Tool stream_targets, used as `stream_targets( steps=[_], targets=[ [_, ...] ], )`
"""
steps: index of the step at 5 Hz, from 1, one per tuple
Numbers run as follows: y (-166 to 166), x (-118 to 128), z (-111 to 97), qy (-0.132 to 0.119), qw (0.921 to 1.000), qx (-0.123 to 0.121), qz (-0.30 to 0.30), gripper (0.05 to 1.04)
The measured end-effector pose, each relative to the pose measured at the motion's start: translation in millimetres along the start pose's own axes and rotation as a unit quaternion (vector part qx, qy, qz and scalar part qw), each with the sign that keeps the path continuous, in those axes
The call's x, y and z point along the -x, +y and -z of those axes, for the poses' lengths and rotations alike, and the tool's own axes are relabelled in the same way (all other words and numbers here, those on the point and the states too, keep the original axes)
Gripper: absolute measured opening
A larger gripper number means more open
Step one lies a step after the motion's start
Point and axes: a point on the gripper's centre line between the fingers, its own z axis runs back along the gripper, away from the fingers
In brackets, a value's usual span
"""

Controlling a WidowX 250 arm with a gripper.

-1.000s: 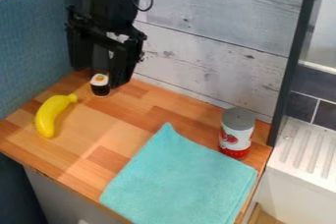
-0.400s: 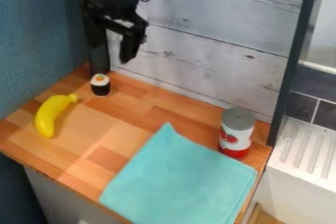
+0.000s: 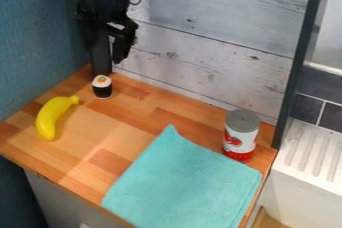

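The black gripper (image 3: pixel 107 51) hangs at the upper left, in front of the dark corner post, with its fingers apart and nothing seen between them. Just below it, a small sushi-like toy (image 3: pixel 102 87), black around the side with a white top and an orange dot, stands upright on the wooden counter (image 3: pixel 143 139). A yellow banana (image 3: pixel 53 117) lies to the left of the toy. Toward the right edge stands a white and red can (image 3: pixel 240 137) with a grey top. A turquoise cloth (image 3: pixel 184 182) is spread flat at the front.
A blue panel (image 3: pixel 40 47) borders the counter on the left, and a whitewashed plank wall (image 3: pixel 220 42) runs behind it. A dark upright post (image 3: pixel 297 62) rises at the back right, beside a white ribbed drainer (image 3: pixel 310 157).
The gripper rose from beside the sushi-like toy and shifted right, then came slightly back to the left. The toy, banana, can and cloth have stayed in place.
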Motion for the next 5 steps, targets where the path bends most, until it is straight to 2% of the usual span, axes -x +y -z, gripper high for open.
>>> stream_targets(
  steps=[3,4,5],
  targets=[
    [27,-3,36,0.037,0.9986,0.009,-0.036,1.0],
    [21,-6,48,0.039,0.9983,0.027,-0.032,1.0],
    [18,-9,55,0.029,0.9973,0.058,-0.036,1.0]
  ],
)
